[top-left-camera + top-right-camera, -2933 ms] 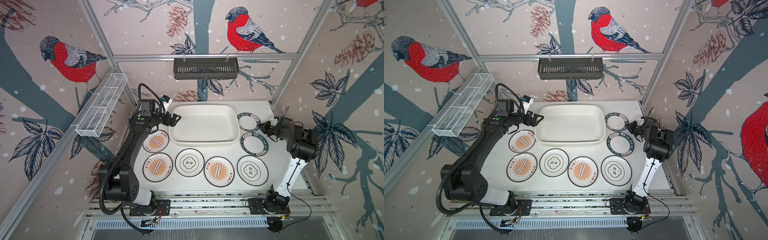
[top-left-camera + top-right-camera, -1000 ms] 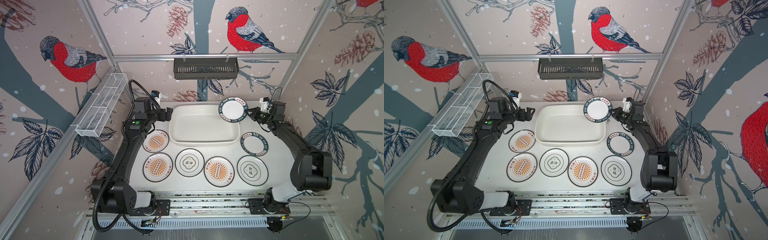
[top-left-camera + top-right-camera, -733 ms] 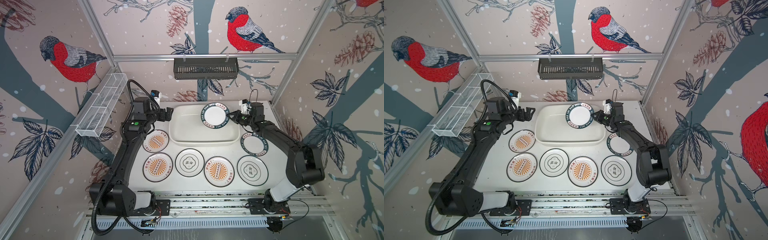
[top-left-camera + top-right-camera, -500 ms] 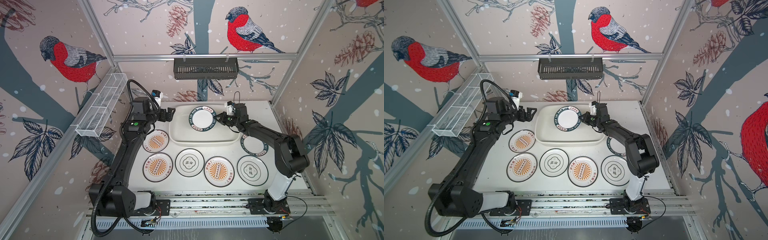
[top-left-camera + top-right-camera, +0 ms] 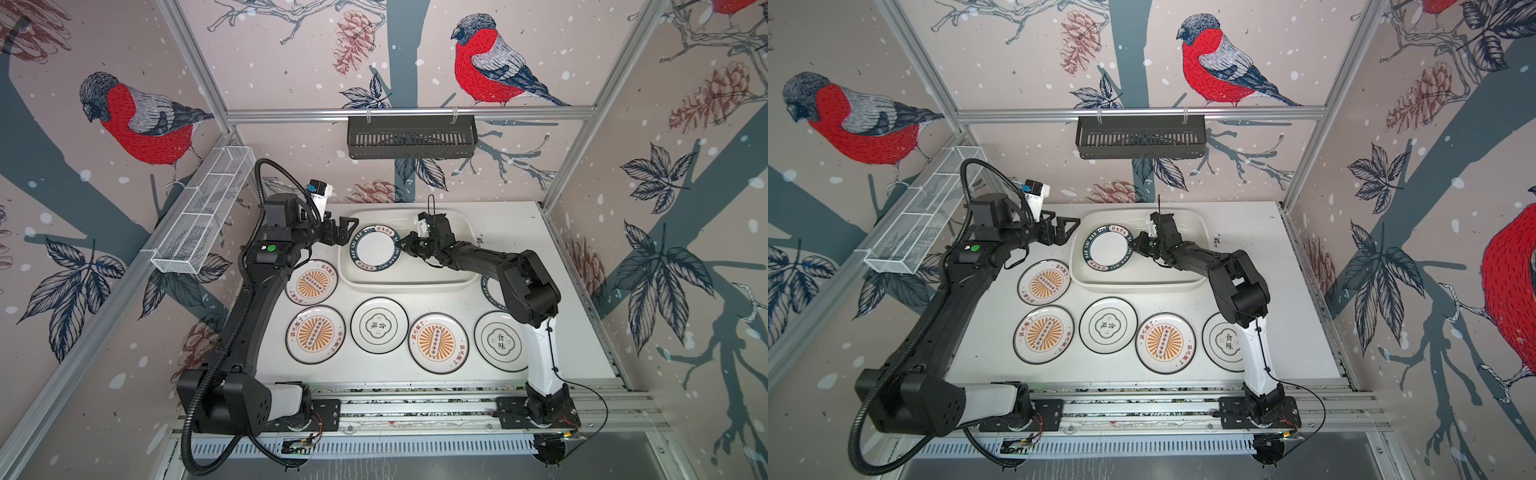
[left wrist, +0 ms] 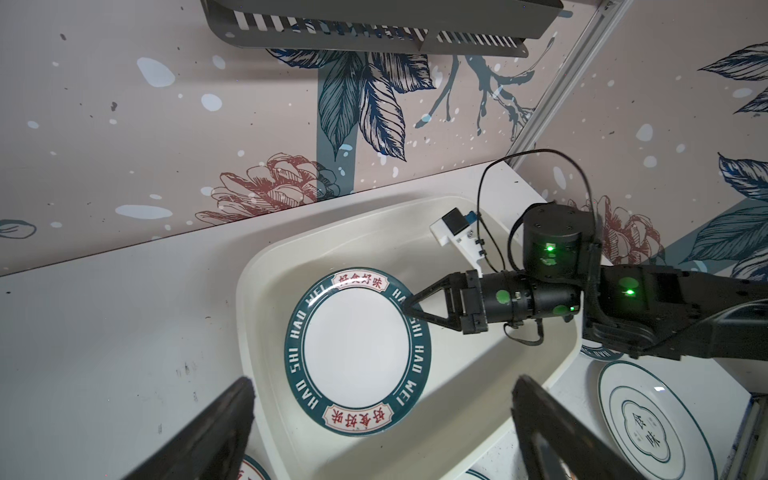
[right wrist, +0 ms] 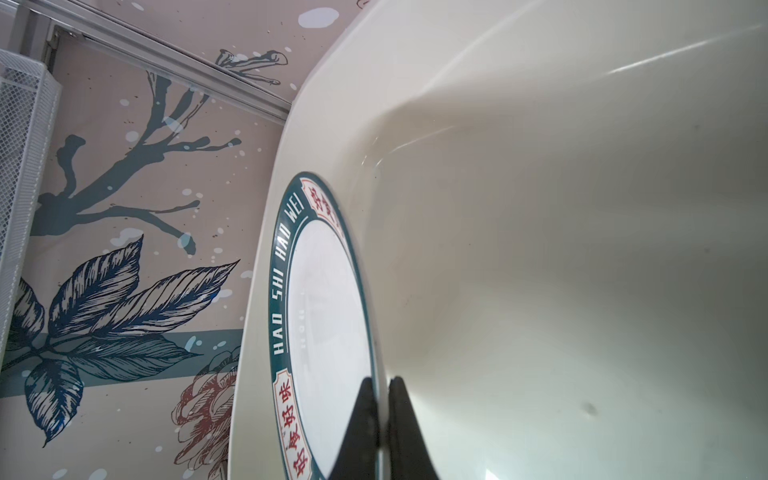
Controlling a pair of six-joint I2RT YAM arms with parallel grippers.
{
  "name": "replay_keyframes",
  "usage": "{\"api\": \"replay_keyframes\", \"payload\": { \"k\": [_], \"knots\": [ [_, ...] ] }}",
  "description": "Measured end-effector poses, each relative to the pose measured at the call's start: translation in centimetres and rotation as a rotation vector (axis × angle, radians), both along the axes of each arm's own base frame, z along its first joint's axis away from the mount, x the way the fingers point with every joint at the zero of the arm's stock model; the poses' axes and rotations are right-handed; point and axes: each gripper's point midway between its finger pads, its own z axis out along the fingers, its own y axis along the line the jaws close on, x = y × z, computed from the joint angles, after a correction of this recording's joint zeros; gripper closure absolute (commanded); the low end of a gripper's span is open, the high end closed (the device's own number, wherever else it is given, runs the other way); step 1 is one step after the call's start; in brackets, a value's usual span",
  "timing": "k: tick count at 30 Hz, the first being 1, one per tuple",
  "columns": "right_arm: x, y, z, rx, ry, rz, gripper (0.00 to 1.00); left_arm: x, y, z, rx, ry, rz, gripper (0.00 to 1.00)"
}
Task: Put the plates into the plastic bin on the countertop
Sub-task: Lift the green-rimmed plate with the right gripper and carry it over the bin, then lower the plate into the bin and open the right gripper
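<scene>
Since the right gripper [image 5: 402, 245] has carried the lettered plate [image 5: 375, 248] in from the countertop [image 5: 519, 232], it stays clamped on the rim, plate just ahead of its tips low inside the plastic bin [image 5: 415, 284] — first one in, release looks next — left gripper [image 5: 350, 232] spread, empty, just beyond.

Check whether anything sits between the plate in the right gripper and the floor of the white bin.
Nothing visible does. The right gripper pinches the lettered plate by its rim over the plastic bin, whose floor shows bare. The open left gripper hovers at the bin's left rim, beside the plate.
</scene>
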Motion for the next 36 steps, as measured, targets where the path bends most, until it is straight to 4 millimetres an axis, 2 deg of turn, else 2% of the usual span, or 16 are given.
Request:
{"api": "replay_keyframes", "payload": {
  "k": [9,21,30,36],
  "knots": [
    [1.0,1.2,-3.0,0.008,0.055,-0.001,0.98,0.2,-0.5,0.1,-0.015,0.006,-0.033,0.05],
    [2.4,0.5,-5.4,-0.001,0.086,-0.02,0.95,0.7,-0.9,-0.6,-0.022,0.028,-0.054,0.05],
    [2.9,0.8,-6.1,0.008,0.093,-0.01,0.91,0.8,-1.0,-0.9,-0.024,0.036,-0.058,0.05],
    [2.8,1.2,-5.9,0.023,0.105,-0.001,0.85,0.8,-1.0,-0.9,-0.024,0.036,-0.059,0.05]
  ]
}}
